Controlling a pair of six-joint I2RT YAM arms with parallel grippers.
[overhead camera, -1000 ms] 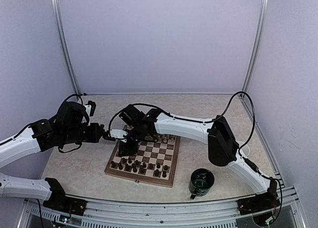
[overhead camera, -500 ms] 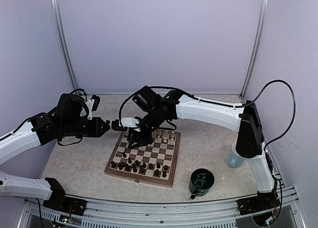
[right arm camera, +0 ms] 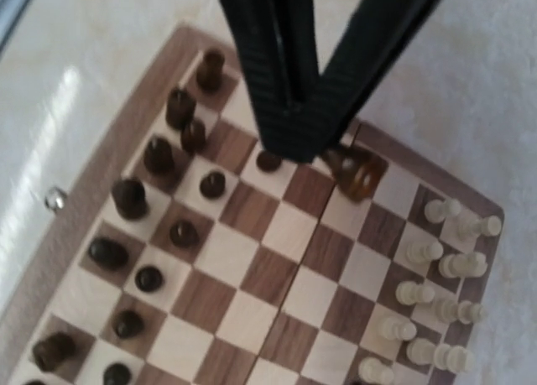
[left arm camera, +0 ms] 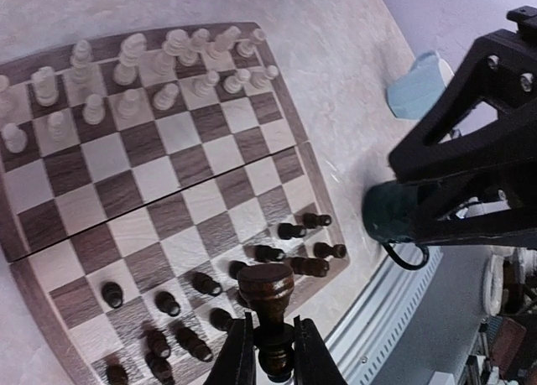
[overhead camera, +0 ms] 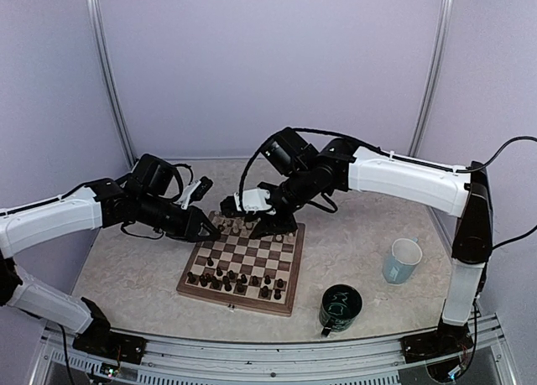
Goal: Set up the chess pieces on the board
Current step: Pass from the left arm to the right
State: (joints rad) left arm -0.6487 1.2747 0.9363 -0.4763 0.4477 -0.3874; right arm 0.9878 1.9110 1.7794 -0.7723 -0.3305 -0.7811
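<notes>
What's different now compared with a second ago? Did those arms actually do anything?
The right arm drew back and rose; the right fingers slid from the left side of the board to its far edge, uncovering a pale mug. The left fingers, clamping a dark chess piece, swung in to the far-left corner. The board and the green mug stayed put.
</notes>
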